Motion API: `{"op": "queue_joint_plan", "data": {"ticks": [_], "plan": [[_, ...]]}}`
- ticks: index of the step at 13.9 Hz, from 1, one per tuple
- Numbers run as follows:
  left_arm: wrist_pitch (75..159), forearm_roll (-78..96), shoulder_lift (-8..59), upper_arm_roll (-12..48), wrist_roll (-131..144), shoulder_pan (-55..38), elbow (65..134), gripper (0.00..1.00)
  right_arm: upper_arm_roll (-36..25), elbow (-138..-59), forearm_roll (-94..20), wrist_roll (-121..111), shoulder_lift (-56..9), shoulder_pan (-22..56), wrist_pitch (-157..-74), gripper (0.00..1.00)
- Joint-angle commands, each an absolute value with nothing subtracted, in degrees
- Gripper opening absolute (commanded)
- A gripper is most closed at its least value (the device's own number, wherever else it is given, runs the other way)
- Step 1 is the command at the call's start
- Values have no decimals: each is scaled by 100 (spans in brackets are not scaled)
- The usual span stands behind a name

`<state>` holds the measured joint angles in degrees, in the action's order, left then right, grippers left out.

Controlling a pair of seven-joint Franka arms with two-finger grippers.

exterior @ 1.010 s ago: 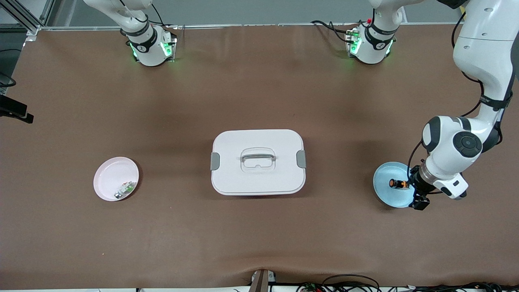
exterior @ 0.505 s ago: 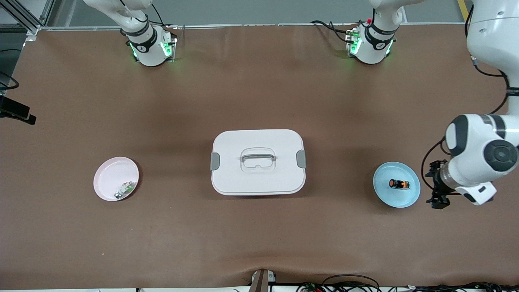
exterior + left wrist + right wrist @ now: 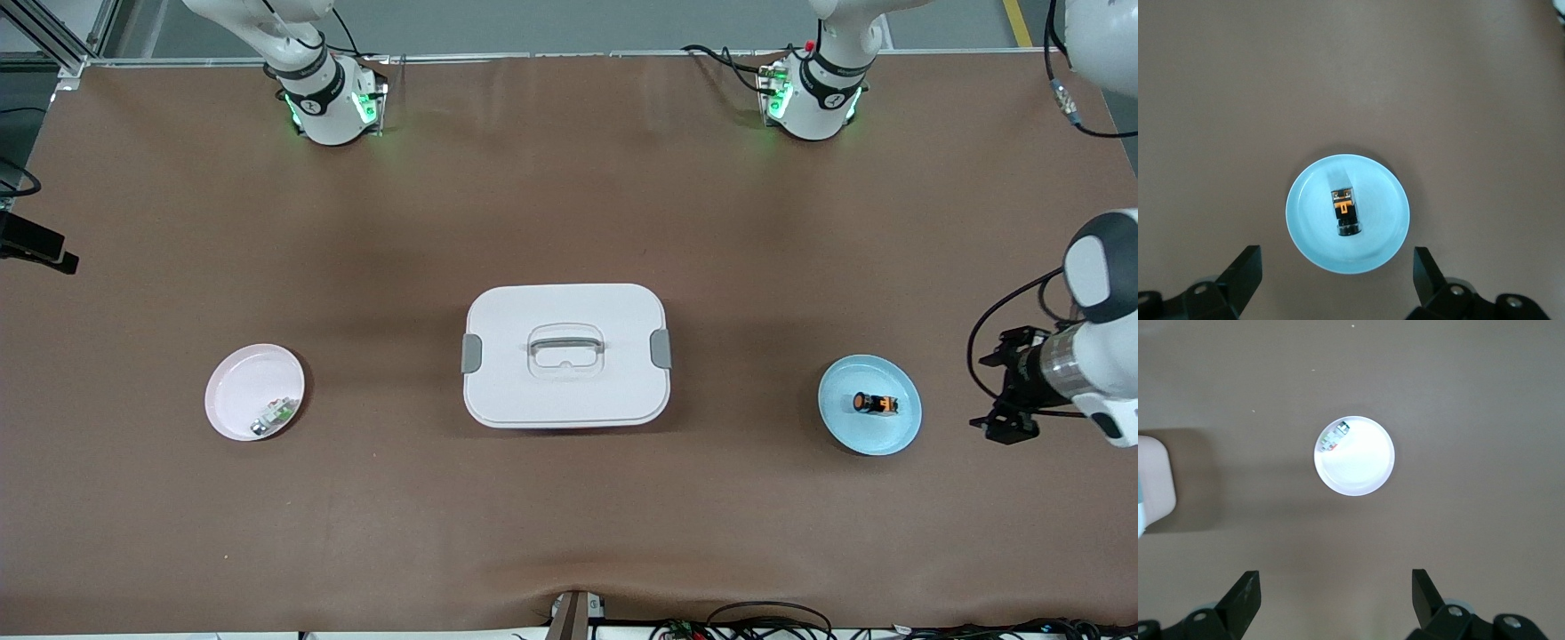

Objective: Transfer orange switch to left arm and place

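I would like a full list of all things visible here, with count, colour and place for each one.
Orange switch: one, black and orange, lying on the round light blue plate.
Large white plastic box: one, grey latches, table centre.
Round pink plate: one, toward the right arm's end.
Small green-white-silver part: one, on the pink plate.
Brown table: one.
Left gripper: jaws open, beside the blue plate.
Right gripper: jaws open, above the pink plate.

A round pale-pink plate (image 3: 240,391) rests on the brown table covering (image 3: 569,516) – a small green-white-silver part (image 3: 275,415) lies inside it by the rim. Well apart from it, a round light-blue plate (image 3: 876,436) sits on the same covering.
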<state>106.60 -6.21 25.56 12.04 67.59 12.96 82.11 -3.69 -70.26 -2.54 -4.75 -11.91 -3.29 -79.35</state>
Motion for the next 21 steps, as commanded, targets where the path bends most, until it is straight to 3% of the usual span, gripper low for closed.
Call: {"op": "queue_joint_plan", "data": {"ticks": [1,7,11,16,21], "plan": [[10722,-2,1698,1178,5743,1537,8945,100,-422,-7093,-527,-448,-1081,-404,-7937,100],[11548,97,696,1213,4187,1626,10070,100,-413,-7040,-519,-466,-1072,-466,-7919,100],[11619,70,89,1248,2650,1547,10432,100,-404,-7040,-510,-457,-1055,-466,-7893,100],[11637,62,-70,1195,1494,1135,10380,100,-404,-7005,-510,-448,-1055,-466,-7893,100],[11427,44,227,1116,1450,616,10003,100,-413,-7005,-501,-448,-1020,-466,-7884,100]]}}
